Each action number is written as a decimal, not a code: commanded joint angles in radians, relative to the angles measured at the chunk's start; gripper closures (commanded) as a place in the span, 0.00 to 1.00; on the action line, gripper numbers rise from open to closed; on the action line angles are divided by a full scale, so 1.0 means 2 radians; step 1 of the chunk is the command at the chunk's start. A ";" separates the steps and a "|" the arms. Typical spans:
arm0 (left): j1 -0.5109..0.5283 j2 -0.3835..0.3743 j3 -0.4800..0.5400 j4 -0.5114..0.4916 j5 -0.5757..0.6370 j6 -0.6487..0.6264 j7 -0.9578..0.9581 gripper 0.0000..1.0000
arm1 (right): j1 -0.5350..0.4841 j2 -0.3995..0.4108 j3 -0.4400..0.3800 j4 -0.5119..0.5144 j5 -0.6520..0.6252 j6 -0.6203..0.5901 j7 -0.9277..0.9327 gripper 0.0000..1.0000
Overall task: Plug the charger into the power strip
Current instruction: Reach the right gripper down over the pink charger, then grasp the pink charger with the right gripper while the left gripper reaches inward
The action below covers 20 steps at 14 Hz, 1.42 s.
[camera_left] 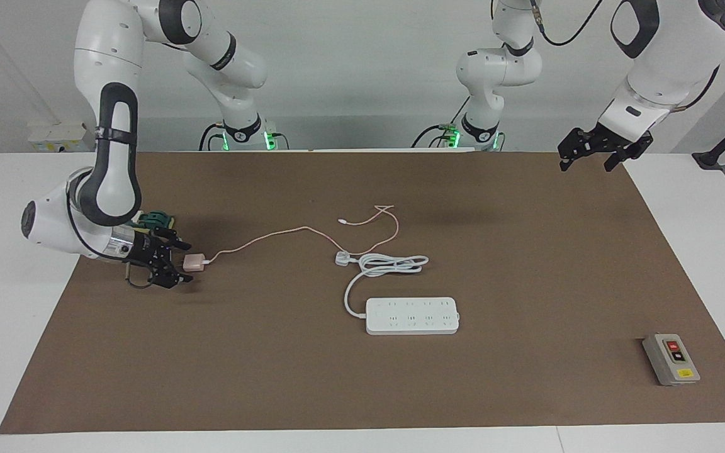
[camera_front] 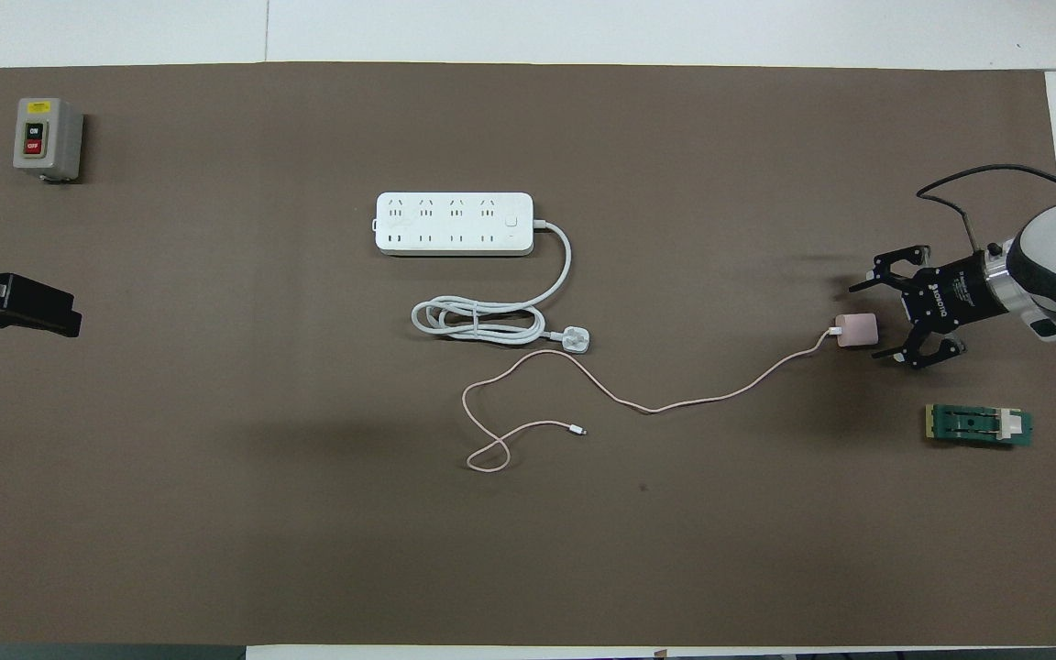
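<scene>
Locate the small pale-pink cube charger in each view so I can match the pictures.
Facing view: the small pale-pink cube charger lies at the picture's left, at the open right gripper.
Overhead view: the charger lies at the picture's right.
Shared landmark: its thin pink cable runs toward the flat white power strip.

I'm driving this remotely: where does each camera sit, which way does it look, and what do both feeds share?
Facing view: high across the table, looking at the robots; both arms show in part, the right gripper open beside the charger, the left gripper open, waiting above the mat's edge.
Overhead view: high above the robots' end, looking steeply down and forward; only the right gripper with its wrist and the left gripper's tip show.
Shared: charger, power strip, grey button box, half a turn apart.
</scene>
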<state>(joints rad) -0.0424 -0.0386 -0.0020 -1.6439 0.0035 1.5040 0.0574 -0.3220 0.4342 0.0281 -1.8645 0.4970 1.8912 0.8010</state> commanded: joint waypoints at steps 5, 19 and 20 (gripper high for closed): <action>0.039 -0.012 0.000 -0.047 -0.096 0.026 0.010 0.00 | -0.010 -0.009 0.004 -0.026 0.014 0.019 -0.029 0.10; 0.048 0.051 -0.004 -0.148 -0.476 0.103 0.120 0.00 | 0.014 -0.011 0.004 0.031 0.012 -0.025 0.040 1.00; 0.037 0.054 -0.003 -0.156 -0.504 0.112 0.140 0.00 | 0.024 -0.012 0.005 0.052 0.011 -0.045 0.066 1.00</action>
<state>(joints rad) 0.0707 0.0816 -0.0185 -1.8917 -0.9078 1.6749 0.2522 -0.3049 0.4230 0.0344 -1.8396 0.5066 1.8749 0.8418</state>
